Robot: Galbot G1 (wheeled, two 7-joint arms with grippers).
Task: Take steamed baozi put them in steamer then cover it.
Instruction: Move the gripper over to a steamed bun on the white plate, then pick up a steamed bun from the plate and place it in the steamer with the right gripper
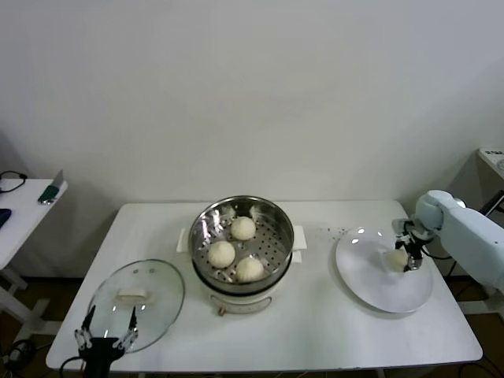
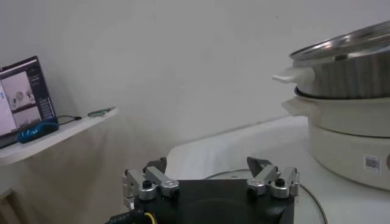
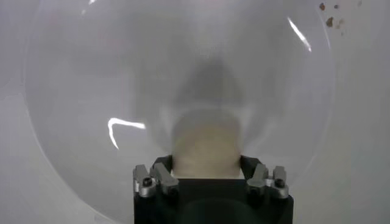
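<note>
Left gripper (image 1: 107,331) parked low at the near left table edge, just in front of the glass lid (image 1: 135,303); fingers spread apart, holding nothing. Lid lies flat on the table (image 1: 315,335), left of the steamer (image 1: 242,244).

Steamer at table centre, uncovered. Three buns (image 1: 235,250) sit in the perforated basket, close together, none stacked.

White plate (image 1: 382,272) to the right of the steamer, well apart from it. Fourth bun (image 1: 398,258) on the plate near its right rim. Right gripper (image 1: 409,253) is down on it, fingers closing on both sides of the bun; wrist view shows the dough filling the gap between them.

Right arm reaches in from the right edge, forearm angled toward the plate, wrist bent down over the bun.

Judgement: step in hand is picking up the last bun. Dough looks soft, so squeeze lightly, lift straight up clear of the plate, carry over the steamer rim, release low into the free spot in the basket, not onto another bun. Lid goes on after
</note>
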